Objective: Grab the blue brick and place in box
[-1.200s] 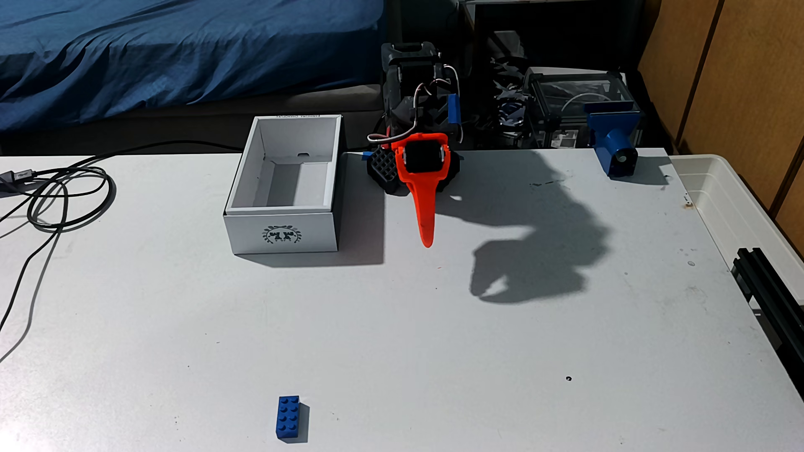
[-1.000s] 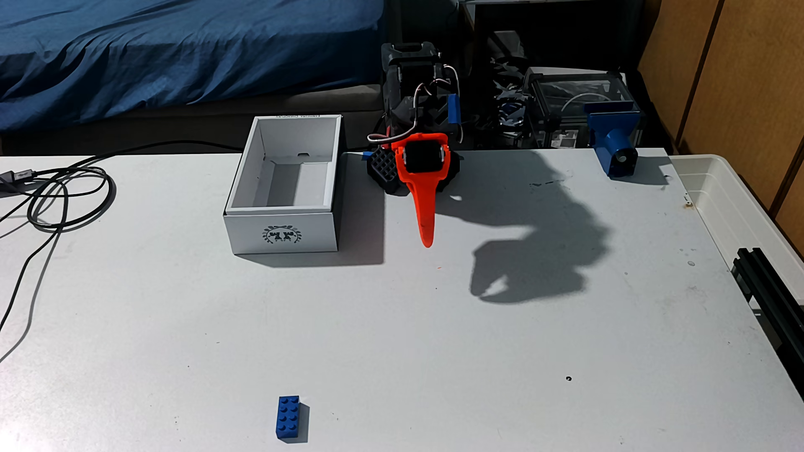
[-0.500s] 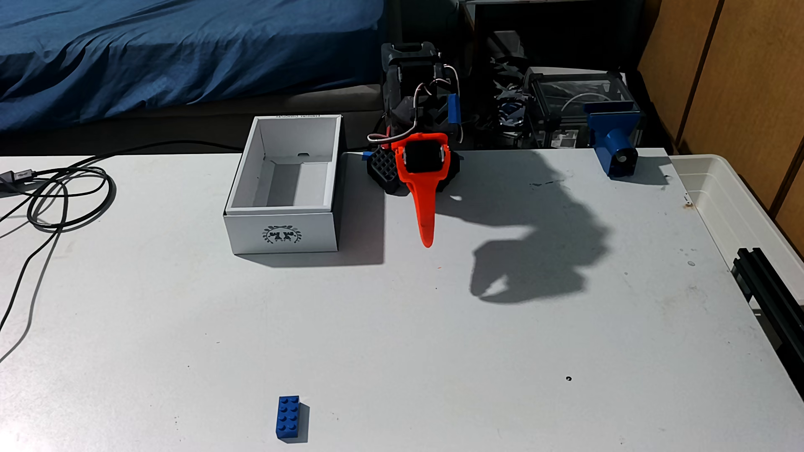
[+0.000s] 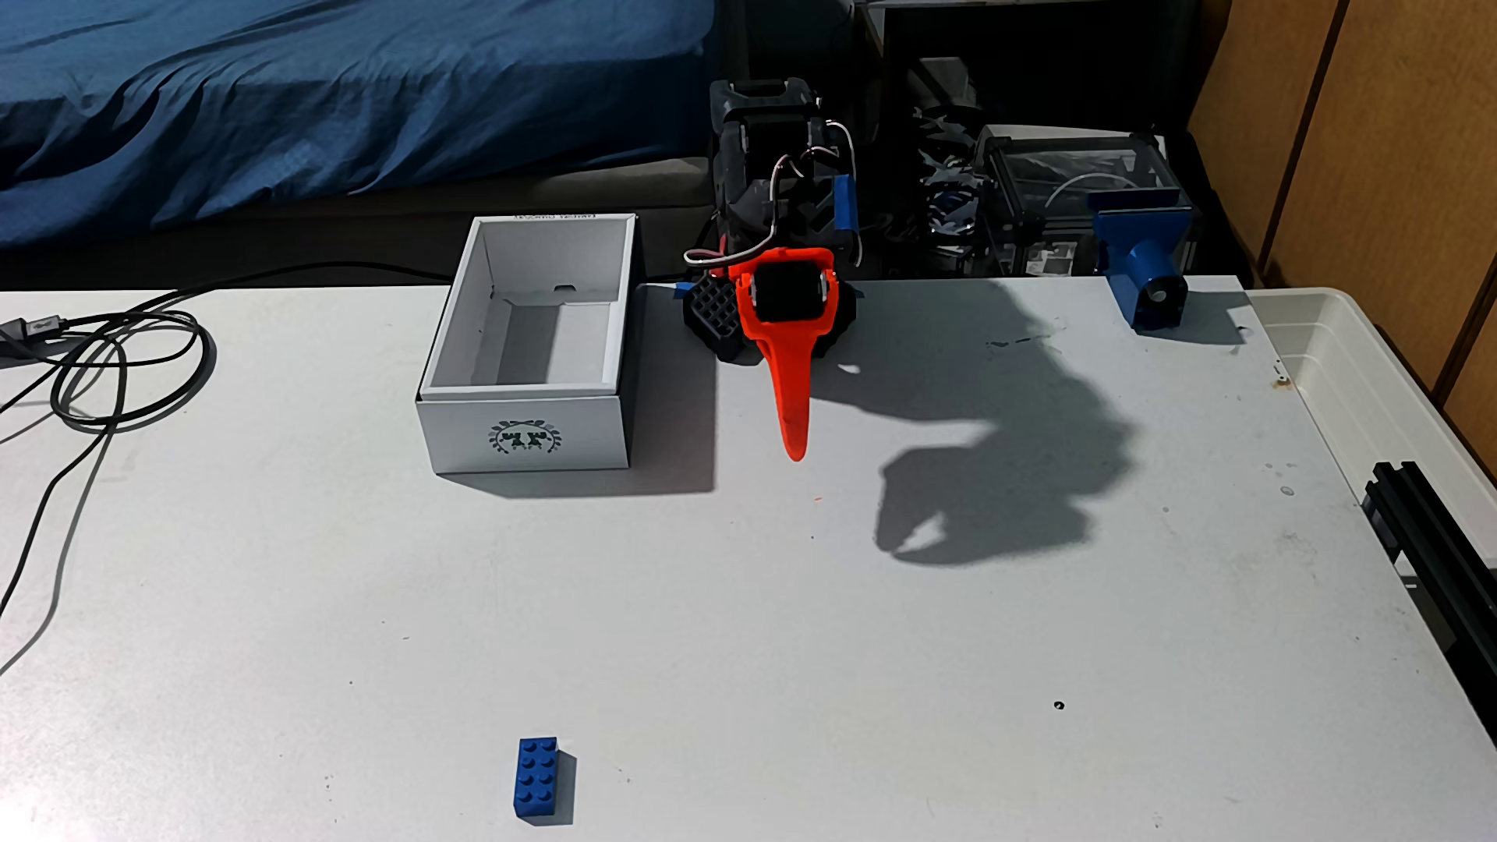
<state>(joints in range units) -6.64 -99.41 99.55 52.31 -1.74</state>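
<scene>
Your arm [image 4: 769, 186] is sitting folded at the table's [image 4: 810, 631] far edge, with the gripper [image 4: 795, 449] pointing down beside the box [image 4: 526, 437] (the orange finger is hiding the other, so you cannot tell how wide it is standing). The blue brick [image 4: 536, 779] is lying studs up near the front edge, well apart from both, while the box is standing open
</scene>
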